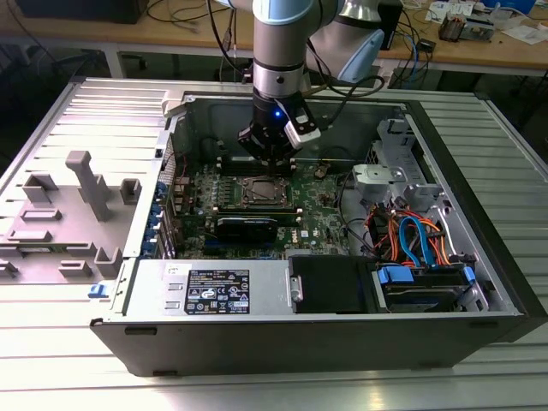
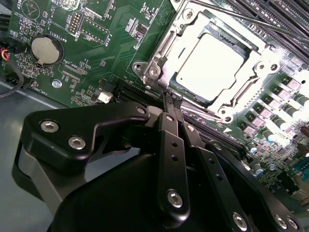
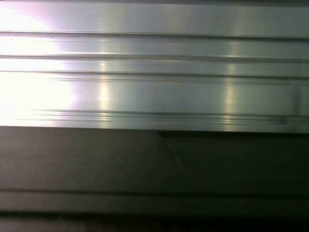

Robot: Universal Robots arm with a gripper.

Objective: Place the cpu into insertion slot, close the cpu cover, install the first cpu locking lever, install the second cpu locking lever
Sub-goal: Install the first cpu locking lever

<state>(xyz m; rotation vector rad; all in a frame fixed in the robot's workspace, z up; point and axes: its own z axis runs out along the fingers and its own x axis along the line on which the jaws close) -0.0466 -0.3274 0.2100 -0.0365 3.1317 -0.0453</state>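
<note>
- Hovering over the far edge of the slot (image 1: 264, 190), the gripper (image 1: 272, 158) is seen in the exterior view pointing down into the open case (image 1: 325, 334).
- In the second wrist view the gripper (image 2: 172, 102) has its black fingers (image 2: 170, 145) drawn together to a narrow tip, and nothing is seen held between them.
- The tip is placed just beside one corner of the slot (image 2: 159, 67), near a screw on the silver rim; whether it is touching the metal cannot be told.
- The cpu (image 2: 209, 66) is seated in the slot, its pale metal top showing through the window of the cover (image 2: 241, 94).
- The cover is laid flat over the cpu.
- A thin metal lever (image 2: 231, 14) is seen running along the far side of the slot.
- The green motherboard (image 2: 120, 34) surrounds the slot, with a round coin battery (image 2: 44, 50) set well apart from it.
- In the exterior view, a black card (image 1: 247, 227) lies near the slot on its near side.
- Orange and blue cables (image 1: 411, 235) are bundled at the exterior view's right of the case.
- A grey fixture (image 1: 81, 201) stands on the ribbed table (image 1: 51, 342) at the exterior view's left.
- Ribbed metal and a dark band are shown in the first wrist view.
</note>
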